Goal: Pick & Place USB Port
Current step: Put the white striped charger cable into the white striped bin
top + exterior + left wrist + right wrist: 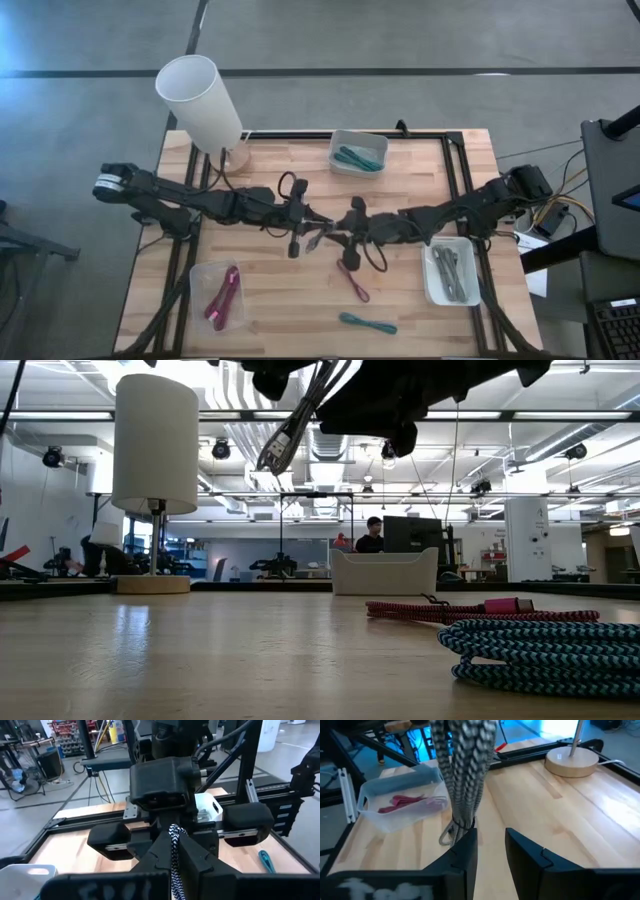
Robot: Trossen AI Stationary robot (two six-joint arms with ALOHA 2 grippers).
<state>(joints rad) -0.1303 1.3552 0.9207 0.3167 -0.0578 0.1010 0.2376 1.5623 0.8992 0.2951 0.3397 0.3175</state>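
Observation:
A grey-and-white braided USB cable (315, 240) is coiled into a bundle and hangs in the air over the table's middle. In the low view the cable (290, 425) is well clear of the wood. My left gripper (303, 228) comes from the table's left and is shut on the cable (174, 851). My right gripper (345, 228) faces it from the right, close by. Its fingers are open (491, 837), and the bundle (462, 775) hangs right in front of one finger. My left gripper pinches the cable bundle between its two fingers (165, 851), which lie roughly level and reach in from the table's left. Several strands (465, 750) hang below the hold, lifted clear of the table, with the lower end (454, 827) dangling slack. My right gripper: I cannot tell whether its finger (466, 845) touches the cable's lower end.
A tray of teal cables (358, 152) sits at the far edge, a tray of pink cables (222, 298) near left, and a tray of grey cables (452, 275) at the right. Loose red (352, 280) and teal (367, 323) cables lie near the front. A lamp (200, 100) stands far left.

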